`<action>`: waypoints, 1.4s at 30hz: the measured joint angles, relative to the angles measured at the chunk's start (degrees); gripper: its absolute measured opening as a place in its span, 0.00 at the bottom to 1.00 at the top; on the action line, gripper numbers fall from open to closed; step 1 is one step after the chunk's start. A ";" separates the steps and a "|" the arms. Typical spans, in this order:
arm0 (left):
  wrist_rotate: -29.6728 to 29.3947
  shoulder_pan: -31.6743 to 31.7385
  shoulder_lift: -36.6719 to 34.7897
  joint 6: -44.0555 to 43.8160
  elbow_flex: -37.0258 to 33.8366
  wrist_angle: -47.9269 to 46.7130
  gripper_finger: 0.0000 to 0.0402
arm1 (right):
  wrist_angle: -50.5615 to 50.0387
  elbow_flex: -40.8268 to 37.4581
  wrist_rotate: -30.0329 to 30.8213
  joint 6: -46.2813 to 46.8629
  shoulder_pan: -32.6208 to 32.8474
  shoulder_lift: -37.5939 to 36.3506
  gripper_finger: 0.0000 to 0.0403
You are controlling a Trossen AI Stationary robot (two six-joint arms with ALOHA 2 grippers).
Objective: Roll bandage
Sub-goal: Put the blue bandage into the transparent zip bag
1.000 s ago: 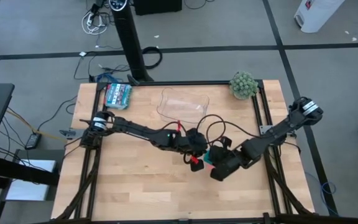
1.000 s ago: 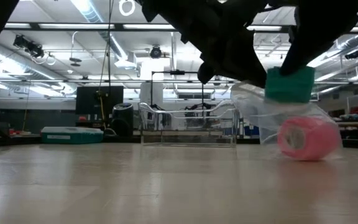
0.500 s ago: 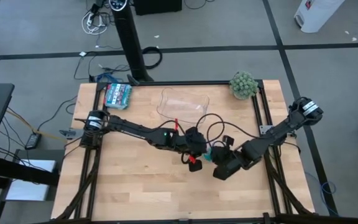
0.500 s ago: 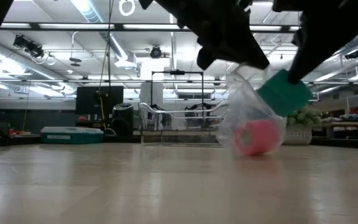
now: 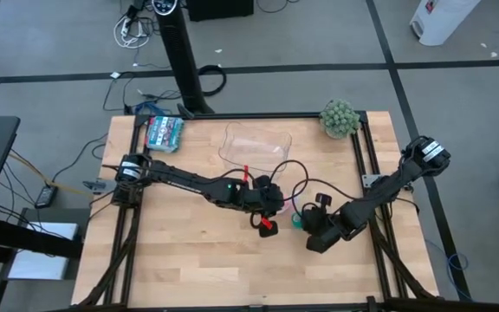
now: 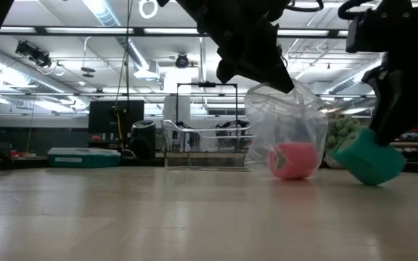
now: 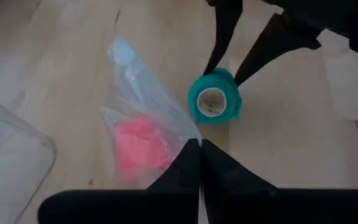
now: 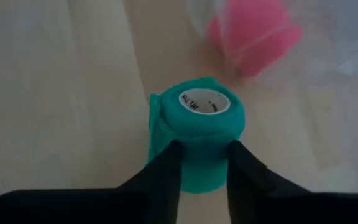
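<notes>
The bandage is a compact teal roll with a cardboard core. It sits tilted, low at the table right of centre, with my right gripper opening around it from above. Just to its left, my left gripper is shut on a clear plastic bag. A pink roll lies in the bag's bottom, which rests on the table. My left gripper pinches the bag's upper edge between its two shut fingertips, slanting down from the table's left. The bag hangs below the fingers, its bottom on the table. My right gripper has the roll's curved side between its two fingers, slanting down from above. The open core end faces up toward the wrist. The roll is tilted, its lower edge at the table top; whether it touches, I cannot tell.
A clear plastic tray lies at the far middle. A flat teal packet is at the far left corner and a small green plant at the far right corner. Bare wood stretches along the near half of the table.
My right gripper has sunk toward the table and shifted toward its right edge, bringing the teal roll from above the bag down to table height and tipping it. My left gripper has drawn the bag with the pink roll a little toward the table's left.
</notes>
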 joint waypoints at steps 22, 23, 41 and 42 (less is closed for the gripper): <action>3.63 0.02 0.09 0.22 -0.06 -0.17 0.02 | -12.57 8.36 -5.01 -9.13 3.53 -1.06 0.52; 3.63 0.02 0.10 0.20 -0.07 -0.16 0.02 | -12.78 8.34 -4.99 -9.87 3.15 -0.49 0.52; 3.94 0.02 0.11 -0.42 -0.11 0.25 0.02 | -3.85 0.93 -5.55 -15.84 -1.55 4.03 0.35; 3.94 0.02 0.11 -0.42 -0.11 0.25 0.02 | -3.90 0.93 -5.58 -15.65 -1.41 3.91 0.31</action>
